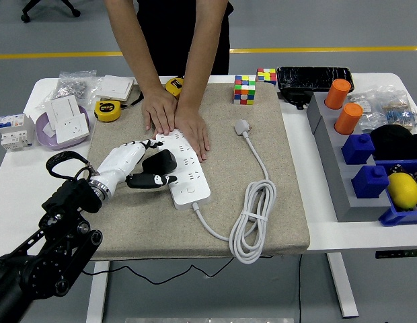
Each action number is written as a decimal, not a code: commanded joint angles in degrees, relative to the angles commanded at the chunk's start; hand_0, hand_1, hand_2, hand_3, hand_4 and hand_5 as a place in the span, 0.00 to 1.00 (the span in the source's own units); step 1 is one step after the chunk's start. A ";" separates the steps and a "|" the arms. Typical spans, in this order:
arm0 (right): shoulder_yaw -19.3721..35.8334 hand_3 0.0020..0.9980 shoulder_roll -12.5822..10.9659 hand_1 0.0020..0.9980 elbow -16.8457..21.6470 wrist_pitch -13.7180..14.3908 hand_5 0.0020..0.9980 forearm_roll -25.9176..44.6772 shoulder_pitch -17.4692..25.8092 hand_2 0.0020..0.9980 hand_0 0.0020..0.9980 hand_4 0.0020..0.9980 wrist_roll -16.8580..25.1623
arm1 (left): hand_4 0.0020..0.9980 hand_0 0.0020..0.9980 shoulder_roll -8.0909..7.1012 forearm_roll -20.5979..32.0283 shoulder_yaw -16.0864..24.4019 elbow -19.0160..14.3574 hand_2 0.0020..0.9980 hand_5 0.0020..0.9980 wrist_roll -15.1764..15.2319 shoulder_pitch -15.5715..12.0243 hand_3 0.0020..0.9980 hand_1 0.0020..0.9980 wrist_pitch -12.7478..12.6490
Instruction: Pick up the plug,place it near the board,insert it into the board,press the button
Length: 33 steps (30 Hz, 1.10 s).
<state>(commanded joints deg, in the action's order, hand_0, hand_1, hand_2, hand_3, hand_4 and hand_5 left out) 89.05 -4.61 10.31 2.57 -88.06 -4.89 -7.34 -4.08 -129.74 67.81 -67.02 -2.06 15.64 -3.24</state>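
A black plug (161, 161) with a thin black cord sits on the white power board (192, 182), which lies on the beige mat (128, 215). My left hand (149, 163) reaches in from the lower left. Its white fingers (142, 145) are spread above the plug and its thumb lies just below it, so the plug is bracketed but not visibly clamped. The board's button (190, 190) shows near its front end. A person at the far side presses both hands (192, 128) flat on the board's far end. My right hand is out of sight.
The board's white cable (252, 222) lies coiled on the mat's right, and its white plug (243, 126) lies further back. Tape measures, wall sockets (67, 114) and puzzle cubes (245, 89) sit at the back. Grey bins (356, 168) with blocks stand on the right.
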 joint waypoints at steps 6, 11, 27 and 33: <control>0.11 0.76 -0.06 0.72 0.00 -0.06 0.99 -0.40 0.14 0.72 0.83 1.00 -0.09 | 1.00 0.47 0.18 -0.25 -0.83 0.47 0.55 0.55 0.22 0.21 0.64 0.54 -1.05; 0.13 0.76 -0.12 0.72 0.00 -0.11 0.99 -0.59 0.23 0.72 0.83 1.00 -0.16 | 1.00 0.47 0.83 -0.26 -1.51 0.84 0.55 0.55 0.02 0.44 0.64 0.54 -1.51; -0.19 0.76 -0.15 0.72 0.00 -0.12 0.99 -0.50 0.23 0.72 0.82 1.00 -0.13 | 0.80 0.37 1.25 -0.26 -1.67 2.24 0.40 0.06 -0.97 1.23 0.48 0.34 -7.74; -0.28 0.76 -0.16 0.72 0.00 -0.08 0.99 -0.31 0.15 0.72 0.82 1.00 -0.08 | 0.80 0.37 1.41 -0.26 -1.60 2.55 0.40 0.00 -1.12 1.39 0.49 0.34 -7.42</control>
<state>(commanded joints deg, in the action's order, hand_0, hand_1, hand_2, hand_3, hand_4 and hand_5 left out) 88.77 -4.77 10.31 2.50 -88.36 -4.74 -7.41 -2.68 -130.00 66.21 -64.47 -3.18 17.03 -10.67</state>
